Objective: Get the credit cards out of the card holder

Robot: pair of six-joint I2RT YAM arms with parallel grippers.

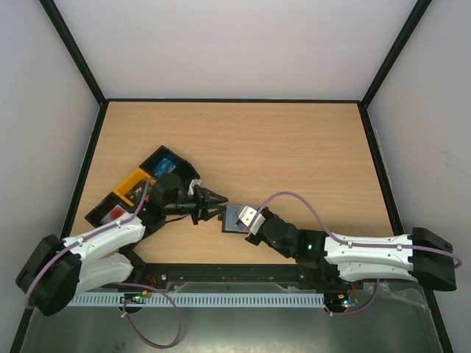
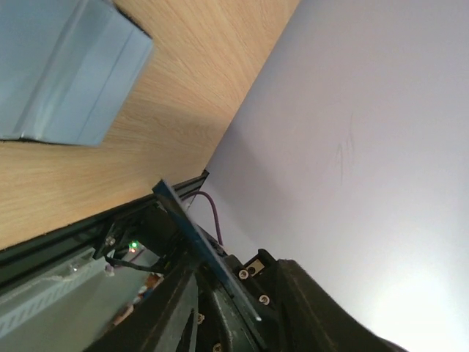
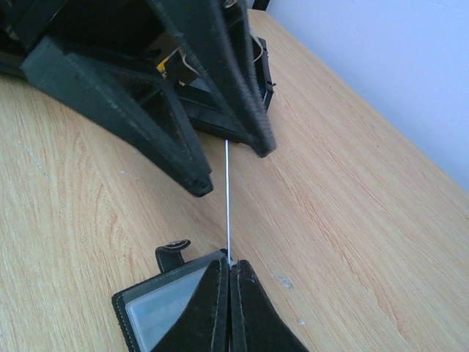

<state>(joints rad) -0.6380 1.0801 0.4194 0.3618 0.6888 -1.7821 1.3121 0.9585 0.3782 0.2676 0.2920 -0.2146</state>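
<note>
The black card holder (image 1: pixel 232 220) lies open on the wooden table, its grey-blue pocket panel (image 3: pixel 157 312) facing up. It also fills the upper left of the left wrist view (image 2: pixel 66 73). My right gripper (image 3: pixel 229 264) sits well above the holder's edge, shut on a thin credit card (image 3: pixel 227 205) seen edge-on. The card reaches forward between the fingers of my left gripper (image 3: pixel 233 167). Those fingers stand apart on either side of it. In the left wrist view the card (image 2: pixel 198 235) shows as a blue edge between the two dark fingers. From above, the two grippers (image 1: pixel 219 198) (image 1: pixel 247 218) meet tip to tip.
A black-and-orange tray (image 1: pixel 136 184) stands at the left behind my left arm, with a blue card (image 1: pixel 165 165) and a red item (image 1: pixel 118 214) in it. A black frame (image 1: pixel 235 100) and pale walls border the table.
</note>
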